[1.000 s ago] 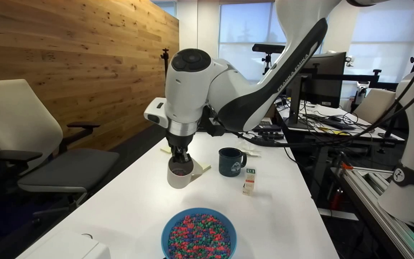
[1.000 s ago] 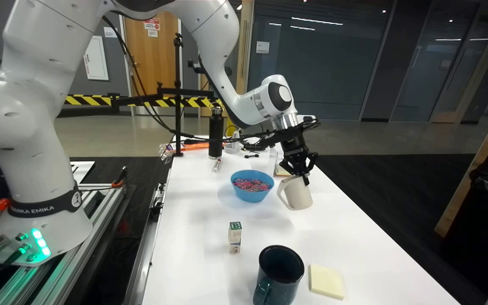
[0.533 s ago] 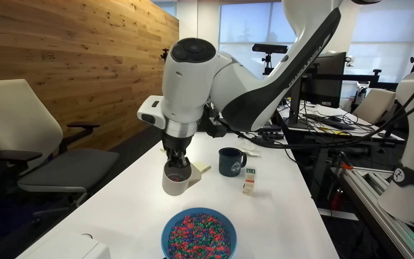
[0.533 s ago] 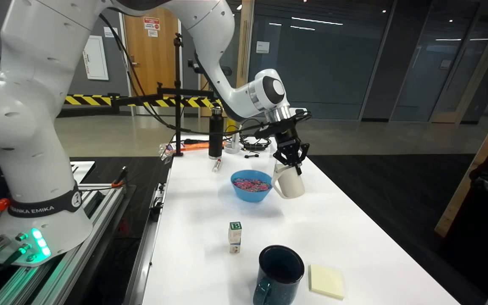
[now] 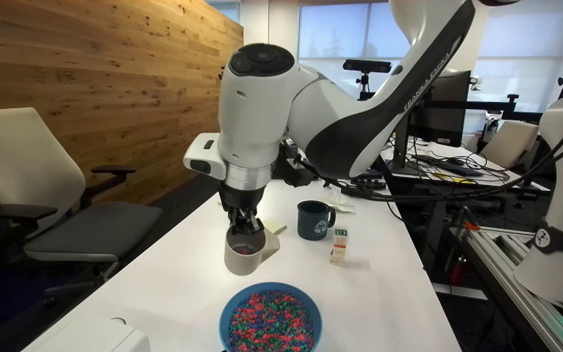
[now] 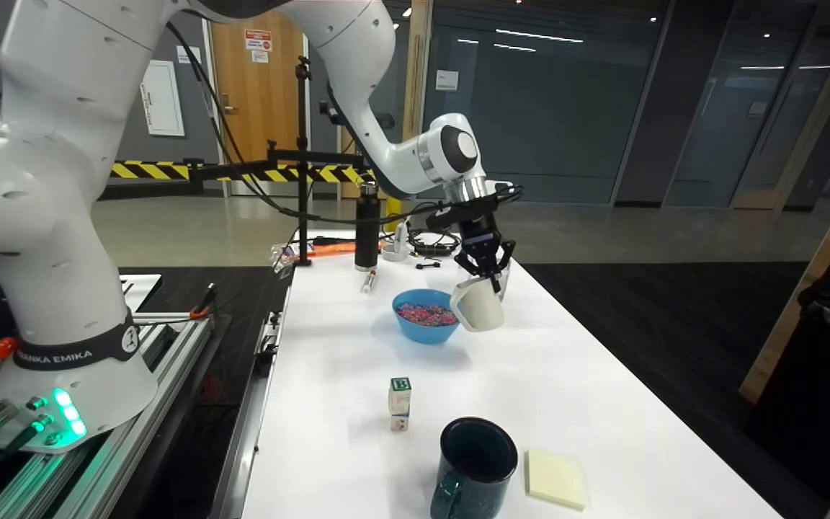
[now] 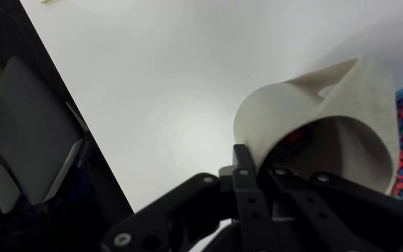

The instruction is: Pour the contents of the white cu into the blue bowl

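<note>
Gripping the wall of the white cup [image 7: 275, 108], my pincer [image 7: 256, 161] is found closed tight, one finger outside the cup and the other within its mouth. The cup is held off the tabletop [image 5: 374, 303] and tilted. Inside it I note red and dark pieces [image 5: 244, 251] (quantity not established, the interior being in shadow).

Just beside the cup, I record the blue bowl [image 6: 422, 334], upright on the tabletop and holding a broad layer of red, green and blue pieces [image 5: 271, 320]. In an exterior view a narrow strip of tabletop shows between cup and bowl; in the wrist view the cup hides part of the bowl.

Farther out, a dark mug [image 5: 312, 222] stands upright, visible in both exterior views. Near it two small blocks [image 5: 339, 247] are stacked, the upper marked with a green letter B on top. A pale yellow note pad [image 6: 556, 479] lies flat just beside the mug. In an exterior view a black bottle [image 6: 367, 227] stands toward the far end of the tabletop. Past the tabletop's edge I observe an office chair [image 5: 96, 227] with a pale back.
</note>
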Controlling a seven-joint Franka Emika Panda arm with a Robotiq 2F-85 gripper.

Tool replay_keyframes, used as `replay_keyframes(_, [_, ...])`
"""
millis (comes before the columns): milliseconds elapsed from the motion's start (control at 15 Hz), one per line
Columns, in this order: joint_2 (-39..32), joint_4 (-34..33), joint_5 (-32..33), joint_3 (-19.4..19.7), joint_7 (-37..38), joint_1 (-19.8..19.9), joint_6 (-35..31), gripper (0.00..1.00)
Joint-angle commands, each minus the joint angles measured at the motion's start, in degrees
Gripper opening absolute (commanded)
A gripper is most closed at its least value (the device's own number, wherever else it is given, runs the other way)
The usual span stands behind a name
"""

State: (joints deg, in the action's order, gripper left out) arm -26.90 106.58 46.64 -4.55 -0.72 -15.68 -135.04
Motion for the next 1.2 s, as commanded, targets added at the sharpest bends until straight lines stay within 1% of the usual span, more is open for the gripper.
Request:
replay_keyframes(0, [-0.1,-0.1,0.1,-0.4,0.0,0.3,0.2,0.06])
replay_keyframes(533, [-0.4,-0.1,0.1,-0.4,0.0,0.3,0.2,0.06])
replay_keyframes(600, [-0.2,-0.1,1.9,0.3,1.7,-0.4,0.3,0.01])
replay_keyframes(733, [-0.1,0.2,7.4,2.0,5.8,-2.3,0.3,0.01])
replay_keyframes(867, [-0.7,0.1,15.2,3.4,11.5,-4.2,0.9,0.01])
replay_keyframes(1000, [-1.5,0.3,22.1,3.6,16.9,-5.3,2.2,0.01])
replay_keyframes(1133, [-2.3,0.6,26.5,2.6,20.6,-5.6,3.8,0.01])
